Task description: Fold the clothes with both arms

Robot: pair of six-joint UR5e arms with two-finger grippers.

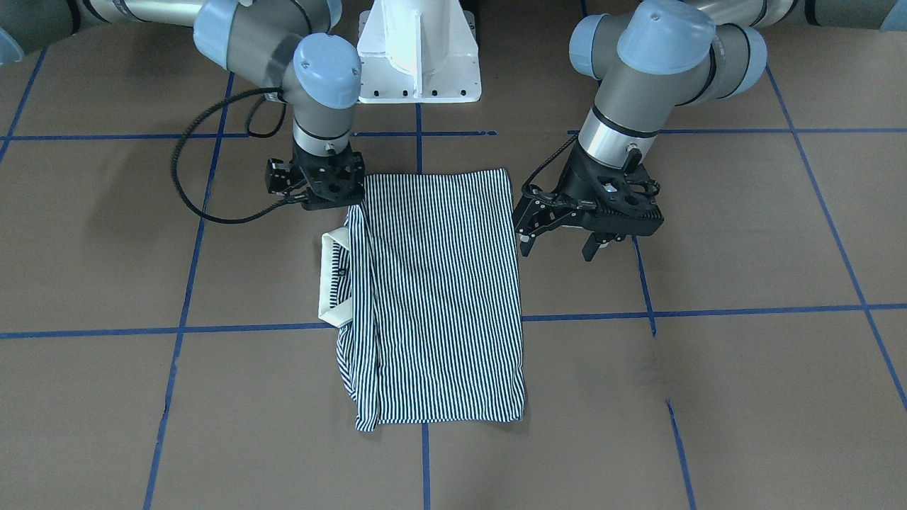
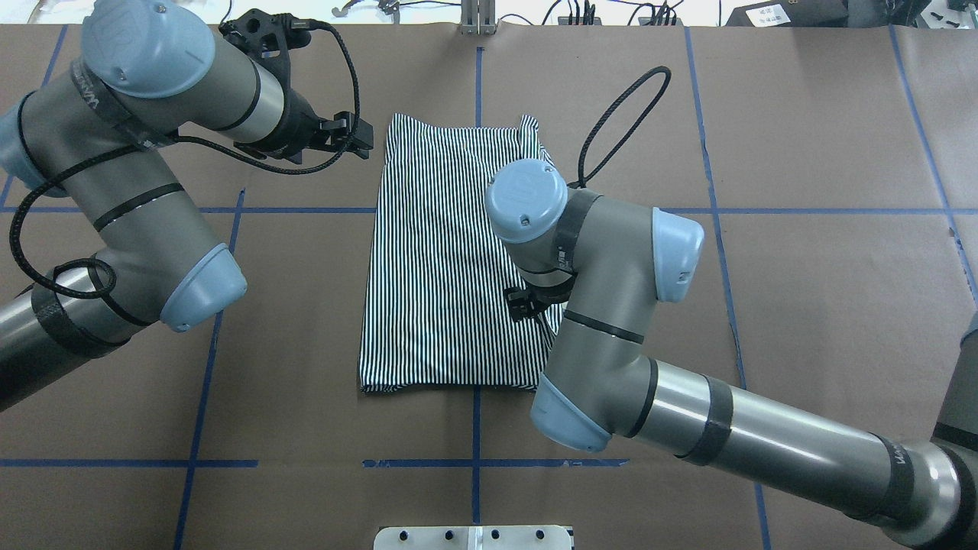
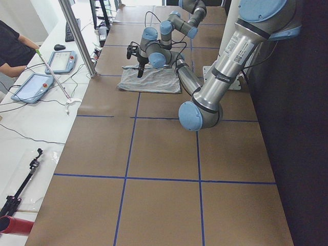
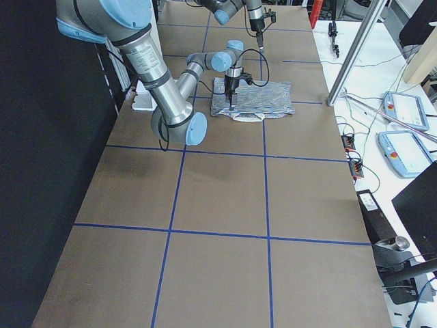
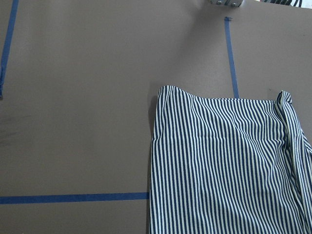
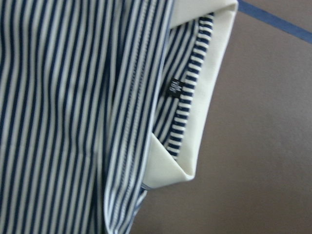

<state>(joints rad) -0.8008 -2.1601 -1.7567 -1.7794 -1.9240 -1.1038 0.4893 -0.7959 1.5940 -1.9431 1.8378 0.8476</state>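
Where the robot stands: white pedestal [image 1: 418, 49] at the table's [image 1: 744, 397] near edge, midway between its left and right edges.
Right gripper [image 1: 327, 185]: down at the shirt's [image 1: 439, 283] near right corner. A ridge of cloth runs up to it, but its own body hides the jaws, so I cannot tell whether they pinch the cloth or stand apart.
Collar [image 1: 327, 283]: white, poking out past the shirt's right edge, just beyond the right gripper. A small black tag [image 6: 174, 87] shows inside it.
Shirt: folded to a striped rectangle, flat on the middle of the table. Its long side runs near to far, and it lies across a blue tape line [image 1: 708, 310] (the right edge is rumpled, the left one straight).
Left gripper [image 1: 560, 244]: raised above the table off the shirt's left edge, farther out than the right gripper and clear of the cloth, with its jaws spread wide.
Far edge: beyond it is a white bench [image 3: 31, 133] with two pendants [image 3: 31, 87], and a person's arm [image 3: 15, 66] reaches in over them.
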